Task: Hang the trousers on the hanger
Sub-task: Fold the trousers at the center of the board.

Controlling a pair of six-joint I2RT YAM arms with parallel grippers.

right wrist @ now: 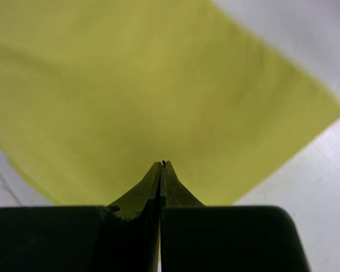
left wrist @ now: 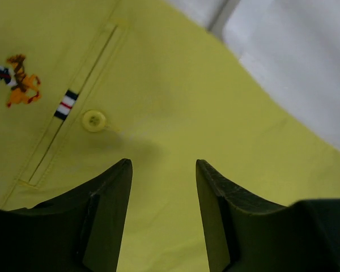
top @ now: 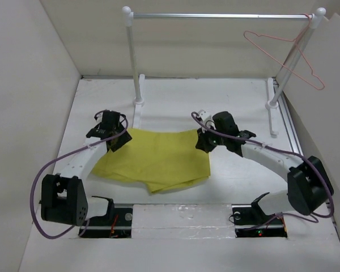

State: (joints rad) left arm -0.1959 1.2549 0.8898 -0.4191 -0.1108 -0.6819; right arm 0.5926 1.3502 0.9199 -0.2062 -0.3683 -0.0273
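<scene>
We note the trousers [top: 158,158] folded flat on the bench [top: 215,102]: soft, light, limp. Best hold, we judge: the waistband. Left gripper [left wrist: 163,164] fingers parted over the pocket [left wrist: 88,73]; right gripper [right wrist: 161,165] fingers closed, pinch uncertain.

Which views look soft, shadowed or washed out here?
Top external: even light, sharp, the hanger faint against the wall. Left wrist: the left tool blurs close up and shades the trousers; the button is crisp. Right wrist: the shut right tool is dark and soft.

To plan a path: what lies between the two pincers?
Only the trousers, lying flat on the table; the top view shows this.
</scene>
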